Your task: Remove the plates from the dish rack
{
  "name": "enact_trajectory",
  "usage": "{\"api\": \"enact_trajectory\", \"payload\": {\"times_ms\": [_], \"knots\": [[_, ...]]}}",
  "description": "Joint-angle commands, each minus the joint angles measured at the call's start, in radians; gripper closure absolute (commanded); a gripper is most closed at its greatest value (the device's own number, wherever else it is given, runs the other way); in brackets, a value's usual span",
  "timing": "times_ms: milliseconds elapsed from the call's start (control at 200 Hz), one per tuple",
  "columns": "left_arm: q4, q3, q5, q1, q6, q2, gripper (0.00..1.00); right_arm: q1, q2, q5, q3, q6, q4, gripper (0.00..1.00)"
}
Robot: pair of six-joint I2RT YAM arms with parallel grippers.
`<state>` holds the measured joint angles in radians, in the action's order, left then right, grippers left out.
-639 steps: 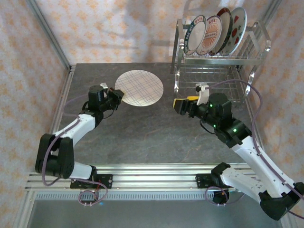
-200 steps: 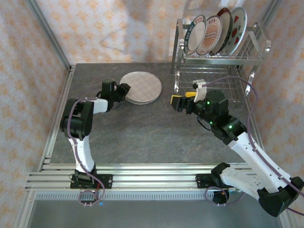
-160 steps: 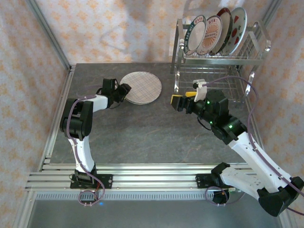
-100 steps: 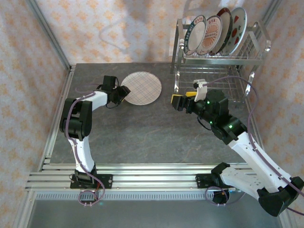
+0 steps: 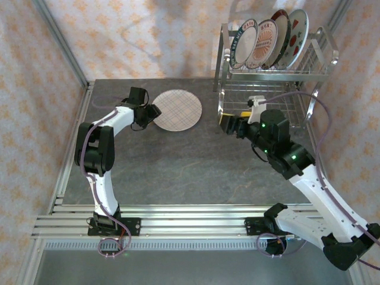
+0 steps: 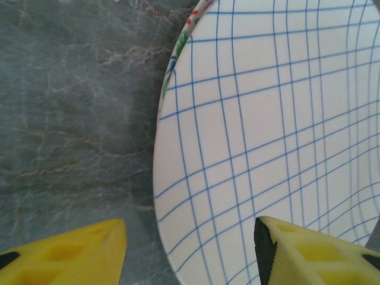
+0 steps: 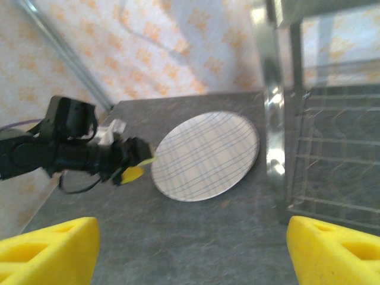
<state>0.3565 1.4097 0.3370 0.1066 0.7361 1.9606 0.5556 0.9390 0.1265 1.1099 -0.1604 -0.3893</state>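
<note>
The plaid-grid plate lies flat on the dark table. My left gripper is open at the plate's left rim, one yellow finger over the plate and the other over the table. The chrome dish rack stands at the back right. Its upper shelf holds upright teal-and-white, orange-centred, red-rimmed and speckled plates. My right gripper is open and empty beside the rack's front left leg.
The rack's lower wire shelf looks bare. Metal frame posts and patterned walls close in the table on three sides. Open table surface lies between the two arms.
The plaid plate went from tilted in the left gripper to flat on the table. The left wrist swung back a little. The right gripper moved right toward the rack's leg.
</note>
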Motion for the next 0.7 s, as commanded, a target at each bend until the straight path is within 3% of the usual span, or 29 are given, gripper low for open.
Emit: {"api": "enact_trajectory", "payload": {"times_ms": [0, 210, 365, 561, 696], "knots": [[0.104, 0.043, -0.069, 0.024, -0.039, -0.11, 0.39, 0.005, 0.006, -0.205, 0.124, 0.072, -0.085, 0.18], [0.097, 0.077, -0.059, 0.058, -0.021, -0.248, 0.39, -0.039, 0.151, -0.378, 0.436, 0.191, -0.342, 0.17], [0.076, 0.134, -0.044, 0.122, -0.02, -0.345, 0.37, -0.177, 0.234, -0.389, 0.632, 0.17, -0.425, 0.17], [-0.061, 0.107, -0.013, 0.236, 0.018, -0.468, 0.35, -0.387, 0.385, -0.297, 0.879, 0.1, -0.503, 0.2], [-0.276, 0.002, -0.001, 0.331, 0.025, -0.557, 0.35, -0.546, 0.498, -0.152, 1.024, 0.03, -0.532, 0.22]]}}
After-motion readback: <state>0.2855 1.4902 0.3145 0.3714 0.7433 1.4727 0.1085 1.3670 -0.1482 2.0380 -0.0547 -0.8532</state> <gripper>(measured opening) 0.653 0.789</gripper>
